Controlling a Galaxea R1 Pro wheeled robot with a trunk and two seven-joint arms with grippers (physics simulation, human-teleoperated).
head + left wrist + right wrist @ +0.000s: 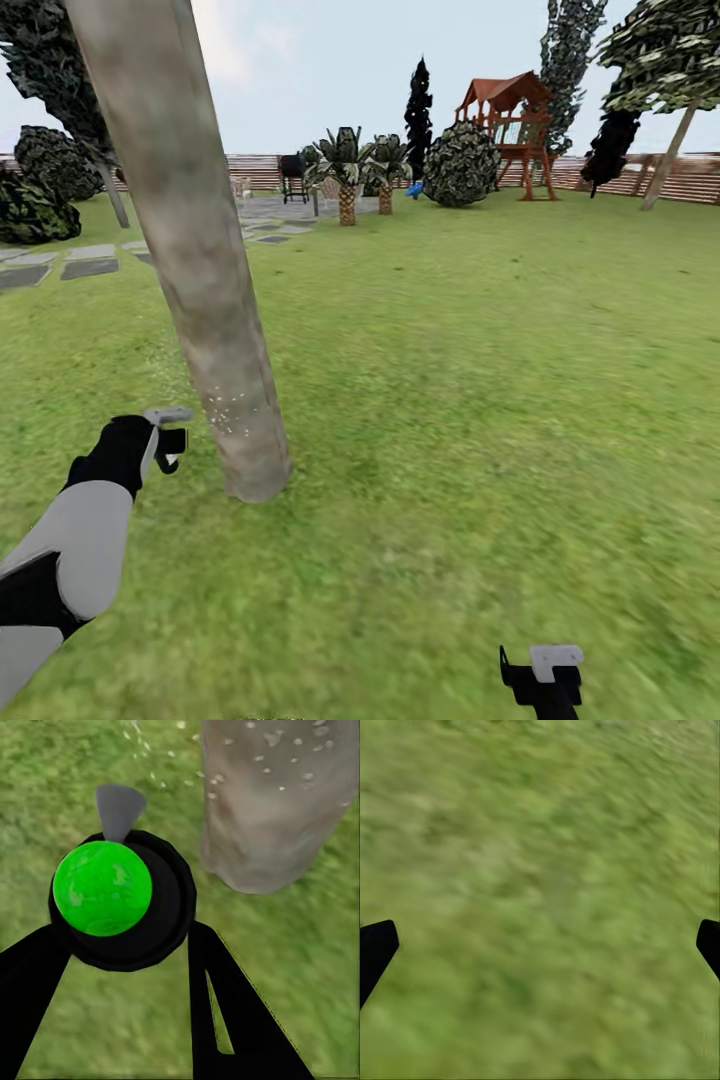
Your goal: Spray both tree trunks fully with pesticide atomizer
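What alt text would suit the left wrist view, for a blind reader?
The left gripper holds the pesticide atomizer, a green bottle in a black ring, close to the tree trunk. White specks dot the bark, and lawn lies below.

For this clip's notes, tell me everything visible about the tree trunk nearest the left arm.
The tree trunk is a thick, pale grey-brown column with mottled bark, branchless as far as the head view shows. It leans in that view, its top toward the upper left, and its base meets the green lawn. Fine white specks dot its lower part, and the left wrist view shows them on the bark too. The left end effector, holding the pesticide atomizer, sits beside the trunk without touching it.
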